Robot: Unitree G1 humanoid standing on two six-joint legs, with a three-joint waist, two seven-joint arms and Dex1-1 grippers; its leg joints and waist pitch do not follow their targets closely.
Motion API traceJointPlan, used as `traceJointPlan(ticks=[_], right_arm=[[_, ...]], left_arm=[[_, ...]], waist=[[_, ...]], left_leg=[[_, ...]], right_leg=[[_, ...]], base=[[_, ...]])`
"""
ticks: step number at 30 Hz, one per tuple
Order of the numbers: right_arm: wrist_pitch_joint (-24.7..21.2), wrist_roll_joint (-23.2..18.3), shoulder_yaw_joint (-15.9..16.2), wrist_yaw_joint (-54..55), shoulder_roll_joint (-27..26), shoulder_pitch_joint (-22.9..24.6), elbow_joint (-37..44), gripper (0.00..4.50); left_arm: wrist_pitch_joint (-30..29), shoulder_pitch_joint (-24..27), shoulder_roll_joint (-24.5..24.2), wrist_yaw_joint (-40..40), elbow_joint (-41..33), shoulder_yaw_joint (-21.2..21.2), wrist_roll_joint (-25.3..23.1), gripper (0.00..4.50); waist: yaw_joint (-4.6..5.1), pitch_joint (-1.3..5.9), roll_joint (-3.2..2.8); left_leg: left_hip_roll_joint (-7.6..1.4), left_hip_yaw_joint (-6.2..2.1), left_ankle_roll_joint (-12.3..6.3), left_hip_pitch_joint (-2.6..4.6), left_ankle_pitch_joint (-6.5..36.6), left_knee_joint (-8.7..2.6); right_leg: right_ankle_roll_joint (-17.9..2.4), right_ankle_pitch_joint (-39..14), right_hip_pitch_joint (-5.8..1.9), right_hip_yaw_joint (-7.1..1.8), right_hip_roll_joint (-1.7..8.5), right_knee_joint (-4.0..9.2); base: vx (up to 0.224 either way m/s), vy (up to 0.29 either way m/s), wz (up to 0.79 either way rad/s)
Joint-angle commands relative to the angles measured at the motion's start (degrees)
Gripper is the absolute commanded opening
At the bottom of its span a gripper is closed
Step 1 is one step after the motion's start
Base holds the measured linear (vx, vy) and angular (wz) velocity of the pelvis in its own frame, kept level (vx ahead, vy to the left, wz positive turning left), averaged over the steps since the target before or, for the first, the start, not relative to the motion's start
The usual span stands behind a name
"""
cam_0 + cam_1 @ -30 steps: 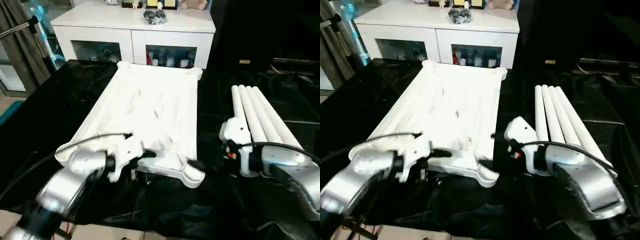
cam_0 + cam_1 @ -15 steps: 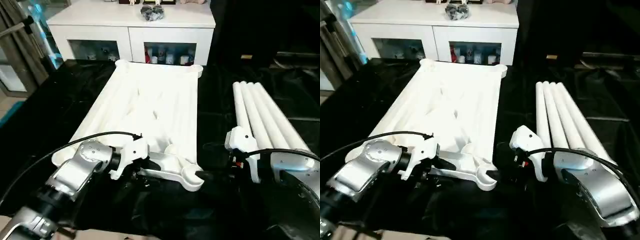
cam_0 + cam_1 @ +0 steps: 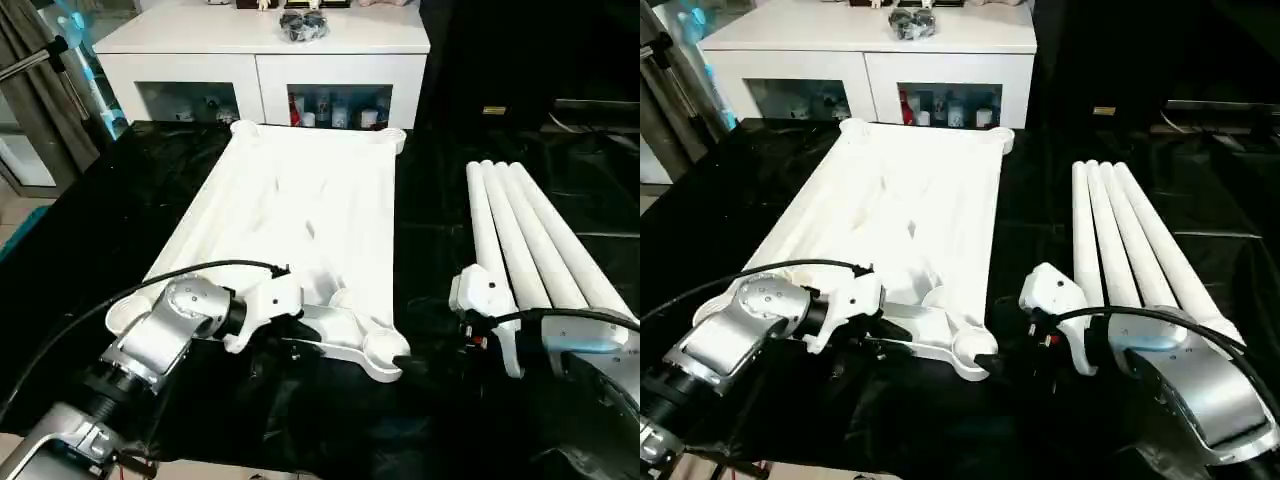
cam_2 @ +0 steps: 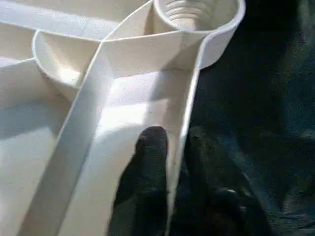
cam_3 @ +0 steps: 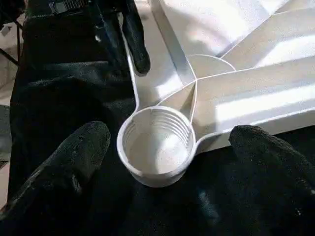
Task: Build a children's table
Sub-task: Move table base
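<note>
The left arm reaches in from the near left, its silver forearm angled toward the near edge of the tabletop (image 3: 300,215), wrist turned so the left gripper (image 4: 170,162) lies roughly level along that edge. In the left wrist view one black finger (image 4: 150,147) rests inside the rim wall and the other sits outside it on the black cloth (image 3: 120,200) — the fingers are pinched on the thin rim of the tabletop.

The right arm comes in from the near right, forearm low, its right gripper (image 5: 167,147) aimed at the near right corner socket (image 5: 156,145). Its two fingers stand wide apart, one on each side of the socket, touching nothing that can be made out.

The tabletop lies ribbed underside up on the cloth, long axis running away from the robot toward the white cabinet (image 3: 265,60), round sockets at its corners. The four legs (image 3: 525,235) lie side by side to its right, close together and fanning slightly, long axes also running away from the robot — their near ends are hidden behind the right wrist.

In the head views one black fingertip of each gripper shows against the white tabletop and the other is lost against the dark cloth
</note>
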State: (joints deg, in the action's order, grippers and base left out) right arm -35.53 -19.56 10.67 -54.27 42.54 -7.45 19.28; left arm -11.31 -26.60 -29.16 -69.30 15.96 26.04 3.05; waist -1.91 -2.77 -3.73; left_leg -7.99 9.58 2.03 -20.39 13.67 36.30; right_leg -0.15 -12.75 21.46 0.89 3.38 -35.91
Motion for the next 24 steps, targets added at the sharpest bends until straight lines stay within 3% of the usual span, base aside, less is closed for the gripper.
traceJointPlan(ticks=[1, 7, 11, 13, 16, 18, 20, 24], right_arm=[[0.66, 0.59, 0.79, -0.26, 0.5, 0.33, 0.58, 4.37], [1.06, 0.87, 0.76, 0.12, 0.29, 1.09, 0.5, 4.37], [0.88, 1.1, 0.8, 0.94, -0.05, 1.81, 1.13, 4.37], [0.82, 1.24, 0.83, 1.58, -0.36, 2.16, 1.42, 4.37], [0.86, 1.24, 0.79, 1.91, -0.53, 2.53, 1.6, 4.37], [1.13, 1.47, 0.96, 2.1, -0.65, 2.73, 1.62, 4.37], [1.22, 1.66, 1.13, 2.3, -0.77, 2.8, 1.65, 4.37], [1.32, 2.22, 1.4, 2.71, -1.06, 2.49, 1.53, 4.37]], left_arm=[[0.6, 0.0, -0.57, 1.37, -0.37, 0.31, -1.73, 0.5], [-0.92, 1.76, -0.32, 6.41, -4.03, -0.51, -3.94, 0.11], [-7.36, 4.93, 1.67, 12.6, -11.62, -3.13, -4.02, 0.01], [-9.34, 6.65, 2.61, 15.13, -15.28, -3.89, -4.5, 0.01], [-10.88, 8.15, 3.86, 18.06, -18.3, -4.5, -5.14, 0.01], [-12.15, 8.9, 4.52, 19.62, -19.94, -4.5, -5.33, 0.01], [-14.11, 9.37, 4.82, 20.71, -21.09, -4.54, -5.39, 0.01], [-13.89, 9.64, 4.98, 21.88, -22.46, -4.18, -6.24, 0.01]], waist=[[-0.06, 2.89, 0.39], [0.35, 2.87, 0.14], [0.69, 2.82, 0.15], [0.89, 2.77, 0.44], [1.21, 2.72, 0.38], [1.26, 2.81, 0.73], [1.19, 3.0, 0.71], [1.2, 3.04, 0.85]], left_leg=[[-4.95, -2.13, -3.61, 0.11, 7.39, -5.17], [-5.03, -2.32, -3.34, -0.14, 7.79, -5.22], [-5.01, -2.3, -3.63, -0.23, 7.27, -5.15], [-4.9, -2.3, -4.43, -0.39, 6.68, -5.07], [-4.89, -2.39, -4.98, -0.5, 7.07, -5.1], [-4.9, -2.38, -5.53, -0.6, 6.26, -5.08], [-4.8, -2.35, -6.7, -0.79, 3.56, -4.77], [-4.76, -2.32, -8.01, -0.91, 2.17, -4.61]], right_leg=[[-16.76, -4.52, -2.54, -2.61, 5.13, 4.33], [-17.05, -3.34, -2.79, -2.56, 5.25, 4.22], [-17.25, -3.78, -2.87, -2.56, 5.25, 4.3], [-17.11, -4.19, -2.83, -2.52, 5.15, 4.49], [-16.69, -5.81, -2.79, -2.46, 5.13, 4.6], [-16.45, -5.58, -2.68, -2.39, 5.03, 4.57], [-16.59, -2.39, -2.62, -2.37, 5.09, 4.36], [-16.84, -0.06, -2.63, -2.27, 5.03, 4.17]], base=[[0.0, 0.0, 0.0], [0.0, 0.0, 0.0], [0.0, 0.0, 0.0], [0.0, 0.0, 0.0], [0.0, 0.0, 0.0], [0.0, 0.0, 0.0], [0.0, 0.0, 0.0], [0.0, 0.0, 0.0]])
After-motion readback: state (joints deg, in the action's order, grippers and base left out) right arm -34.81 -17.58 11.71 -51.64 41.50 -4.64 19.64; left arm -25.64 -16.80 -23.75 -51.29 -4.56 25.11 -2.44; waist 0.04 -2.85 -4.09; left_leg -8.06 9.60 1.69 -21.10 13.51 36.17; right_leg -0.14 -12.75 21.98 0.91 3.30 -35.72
